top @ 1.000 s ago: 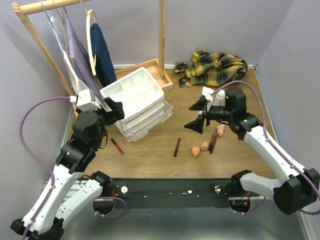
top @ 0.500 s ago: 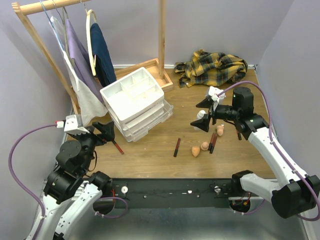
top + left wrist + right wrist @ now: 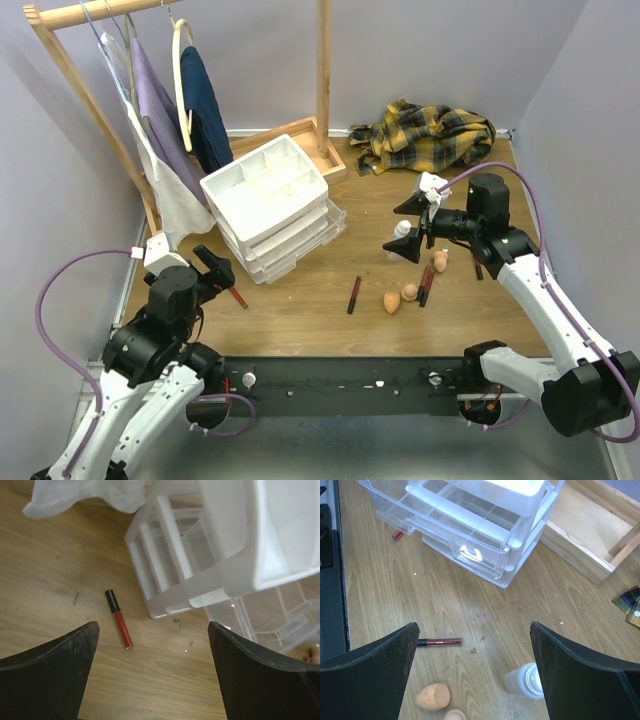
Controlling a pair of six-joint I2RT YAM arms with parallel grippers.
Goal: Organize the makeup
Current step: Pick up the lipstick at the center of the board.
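Left fingers (image 3: 50, 675) spread wide, empty, near a red stick (image 3: 119, 619) lying on the table (image 3: 300, 310) just left of the drawer unit (image 3: 270, 195); right of the unit – another stick (image 3: 353, 294), peach sponges (image 3: 391, 302), a white bottle (image 3: 402, 232); right fingers (image 3: 370, 675) apart, empty, by that bottle.

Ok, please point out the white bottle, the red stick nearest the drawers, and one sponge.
bottle (image 3: 524, 681), right wrist view, on its body.
red stick (image 3: 120, 622), left wrist view, on the red barrel below the black cap.
sponge (image 3: 432, 696), right wrist view, on its rounded side.
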